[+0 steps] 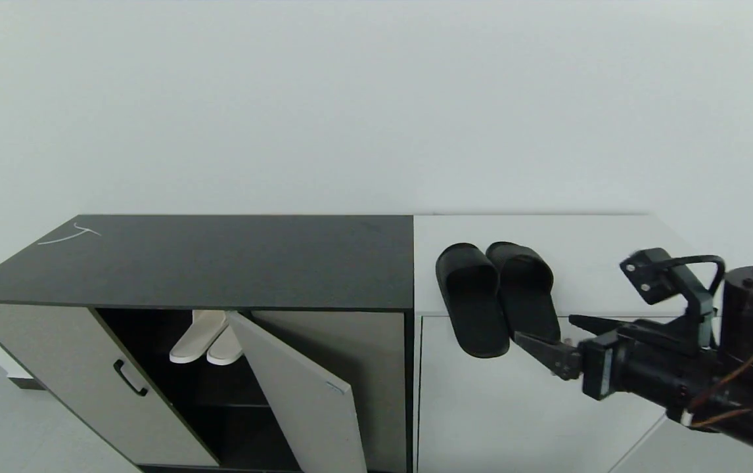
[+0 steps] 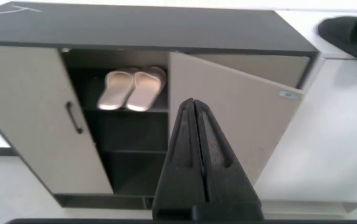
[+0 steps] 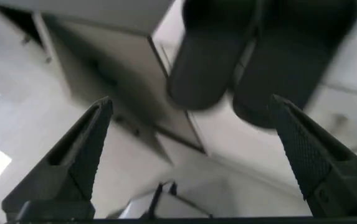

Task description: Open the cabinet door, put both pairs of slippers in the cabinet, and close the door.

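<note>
Here, the pair of black slippers (image 1: 495, 295) lies side by side on top of the white cabinet (image 1: 600, 236), with the heels jutting over its front edge. The right gripper (image 1: 547, 328) sits just in front of those heels, its fingers spread wide and holding nothing. The slippers look like moulded foam or rubber, so they are probably light, slightly springy and matte enough not to slip. The overhanging heels, pinched together, seem the easiest place to grip both at once, though a loose pinch could drop one. The pair of white slippers (image 1: 205, 338) already rests on the upper shelf of the dark cabinet (image 1: 219, 263). The open cabinet door (image 1: 297, 394) swings out between that shelf and the black pair, so its free edge is the likely obstacle on the way in. The left-hand door, with its handle (image 1: 130, 378), is closed. The left gripper (image 2: 194, 106) faces the opening with its fingers pressed together and empty.
</note>
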Robot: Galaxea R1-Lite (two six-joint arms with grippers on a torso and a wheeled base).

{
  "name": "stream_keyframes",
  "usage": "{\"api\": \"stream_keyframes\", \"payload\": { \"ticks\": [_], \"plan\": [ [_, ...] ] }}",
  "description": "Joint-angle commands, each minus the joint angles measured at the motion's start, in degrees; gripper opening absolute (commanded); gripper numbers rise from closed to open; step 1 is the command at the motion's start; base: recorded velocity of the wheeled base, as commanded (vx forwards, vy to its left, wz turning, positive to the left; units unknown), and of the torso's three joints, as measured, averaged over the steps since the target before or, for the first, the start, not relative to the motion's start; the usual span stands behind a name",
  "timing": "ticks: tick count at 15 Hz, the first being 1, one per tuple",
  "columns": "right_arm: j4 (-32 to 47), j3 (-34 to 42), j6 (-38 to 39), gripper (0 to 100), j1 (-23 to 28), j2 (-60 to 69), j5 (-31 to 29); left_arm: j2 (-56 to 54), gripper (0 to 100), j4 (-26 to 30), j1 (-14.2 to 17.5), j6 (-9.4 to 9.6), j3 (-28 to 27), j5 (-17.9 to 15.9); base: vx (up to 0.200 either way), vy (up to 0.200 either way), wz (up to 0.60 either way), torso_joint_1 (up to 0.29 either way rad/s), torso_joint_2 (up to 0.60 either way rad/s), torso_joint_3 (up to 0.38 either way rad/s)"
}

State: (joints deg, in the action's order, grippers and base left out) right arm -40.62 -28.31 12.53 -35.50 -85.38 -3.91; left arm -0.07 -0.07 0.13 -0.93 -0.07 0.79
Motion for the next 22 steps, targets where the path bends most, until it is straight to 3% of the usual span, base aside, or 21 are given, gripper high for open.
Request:
{"api": "stream_keyframes", "payload": {
  "ticks": [1,3,6,22],
  "plan": [
    [-0.34,-8.08,2.15,100,-4.58,-10.51,-10.33,0.07,0,-0.01,0.04,-0.04,-0.01,0.0,0.0,0.0,0.0,0.0,0.0,0.0],
    [-2.71,-11.68,2.06,100,-3.61,-16.57,-17.44,0.07,0,-0.01,0.04,-0.13,-0.01,0.0,0.0,0.0,0.0,0.0,0.0,0.0],
    [-6.93,-13.97,1.18,100,-0.98,-23.07,-22.81,0.07,0,-0.01,0.04,-0.13,-0.01,0.0,0.0,0.0,0.0,0.0,0.0,0.0],
    [-8.51,-36.38,-4.09,100,5.79,-42.32,-22.98,0.07,0,-0.01,0.04,-0.13,-0.01,0.0,0.0,0.0,0.0,0.0,0.0,0.0]
  ]
}}
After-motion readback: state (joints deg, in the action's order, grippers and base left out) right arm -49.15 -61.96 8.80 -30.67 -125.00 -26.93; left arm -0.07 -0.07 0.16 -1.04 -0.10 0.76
